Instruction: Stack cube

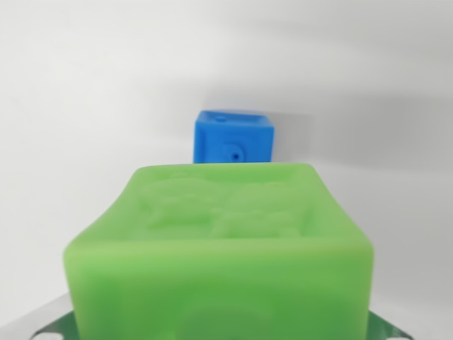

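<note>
The green cube [219,248] fills the lower half of the wrist view, very close to the camera, with raised cartoon figures on its upper face. Metal and dark green parts peek out at the bottom corners beside it, probably parts of the pincer, but the fingertips are hidden, so I cannot tell whether it is clamped on the cube or merely near it. The blue cube [233,137] sits further off on the white tabletop [85,106], just above the green cube's far edge in this view and a little toward the wrist view's right.

The main risk is misalignment: the green cube blocks most of the view, so the blue cube's near edge and base are hidden, and a placement could land off-centre and tip off. The green cube looks soft and rubbery; a squeezed grip could let it spring or stick on release, nudging the blue cube sideways.
</note>
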